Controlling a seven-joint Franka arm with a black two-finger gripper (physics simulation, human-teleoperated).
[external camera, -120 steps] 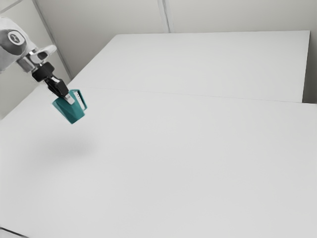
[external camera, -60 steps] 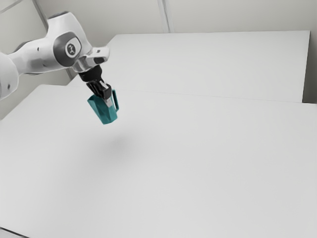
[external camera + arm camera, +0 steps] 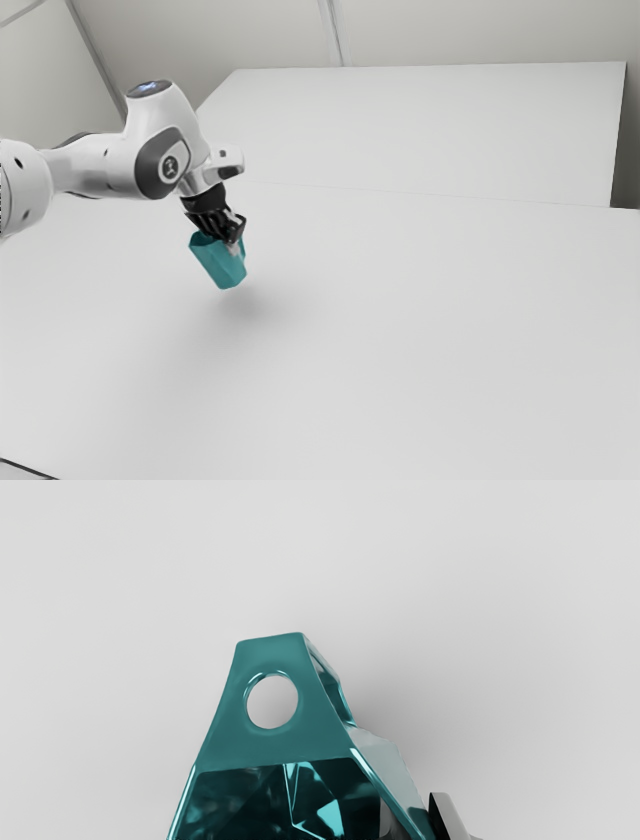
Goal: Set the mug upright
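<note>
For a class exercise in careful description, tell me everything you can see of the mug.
The mug is teal, glossy and faceted, perhaps plastic or glazed ceramic. Its handle has a flat top pierced by a round hole. The dark inside shows bright reflections. It hangs above the white table, tilted, mouth toward the exterior view's upper left. The end effector grips its wall, one finger inside, one outside.

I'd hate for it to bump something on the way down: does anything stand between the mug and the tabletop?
Nothing visible does. The gripper holds the mug tilted above the tabletop, and I see no object between mug and surface.
</note>
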